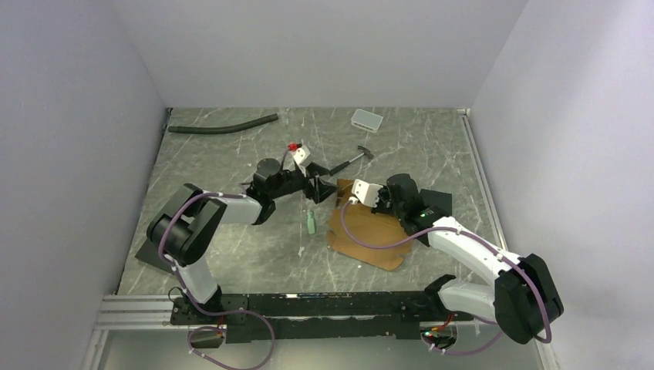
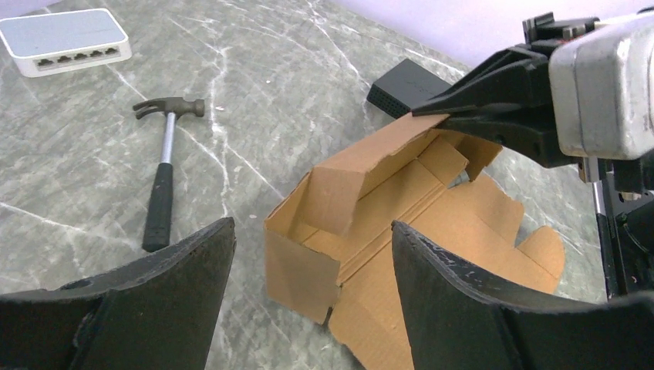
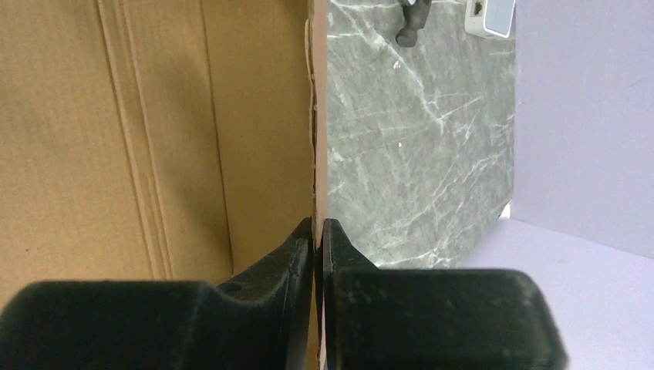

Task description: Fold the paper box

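We work in a robot lab cell.
We see bare white walls (image 1: 308, 54) around a grey marbled table (image 1: 254, 258), a left arm (image 1: 202, 222) and a right arm (image 1: 470, 250) bolted to one rail (image 1: 332, 303).

No legible text, label, brand or number in any view. Paper box (image 2: 401, 193): bare brown cardboard. White device (image 2: 65, 35), hammer (image 2: 160, 200): any markings too small to read.

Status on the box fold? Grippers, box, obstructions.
Left gripper open, empty. Right gripper pinching paper box wall; box half erected. Hammer beside it, not touching.
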